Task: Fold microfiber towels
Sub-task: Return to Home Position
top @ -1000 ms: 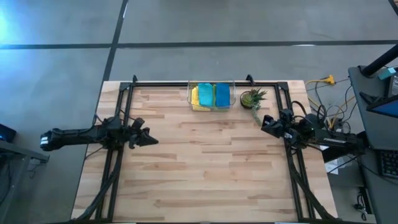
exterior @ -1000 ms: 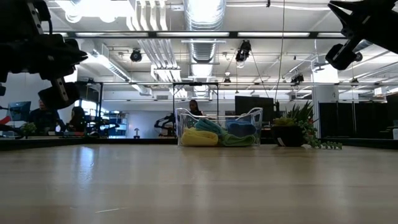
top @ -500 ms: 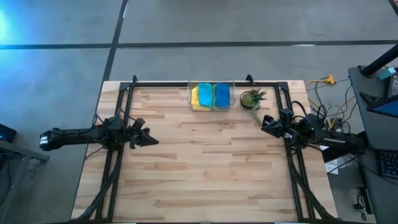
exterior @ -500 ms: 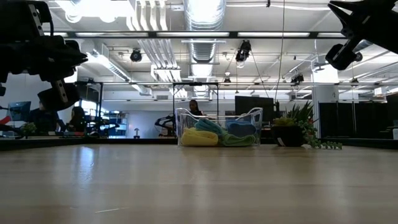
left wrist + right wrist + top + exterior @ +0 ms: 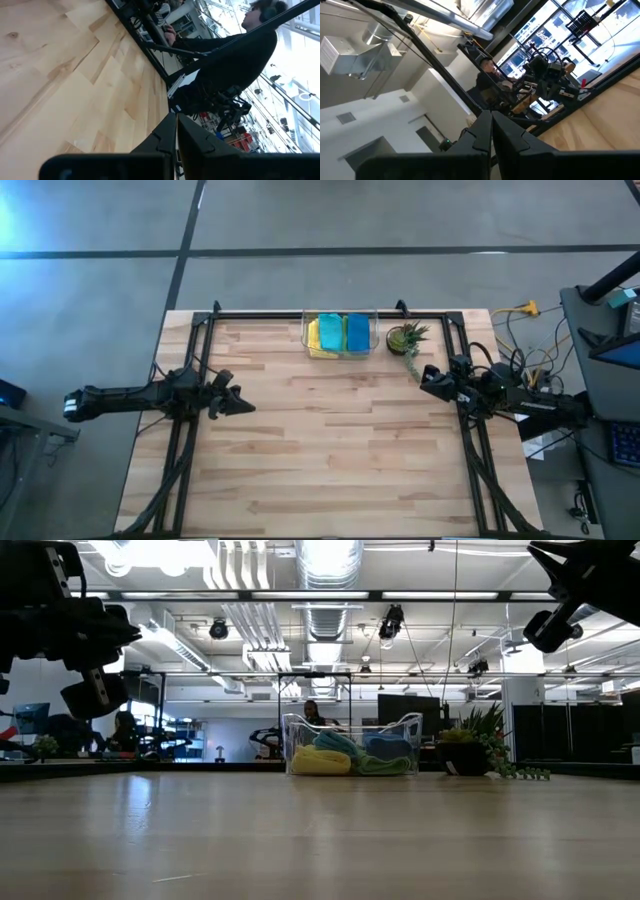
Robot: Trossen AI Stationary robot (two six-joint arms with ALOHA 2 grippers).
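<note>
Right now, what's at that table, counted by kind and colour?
Yellow towel: 1
Teal towel: 1
Blue towel: 1
Lime green towel: 1
Clear bin, holding all four towels: 1
Potted plant: 1
Robot arms: 2, left hand and right hand raised at the table sides
Total: 8

Your wooden table [image 5: 330, 450] stands on a grey concrete floor [image 5: 300, 220]; beyond it you see silver ceiling ducts [image 5: 325, 565] and strip lights [image 5: 300, 595], and just beside it a dark desk [image 5: 600, 330] with cables [image 5: 520, 310]
</note>
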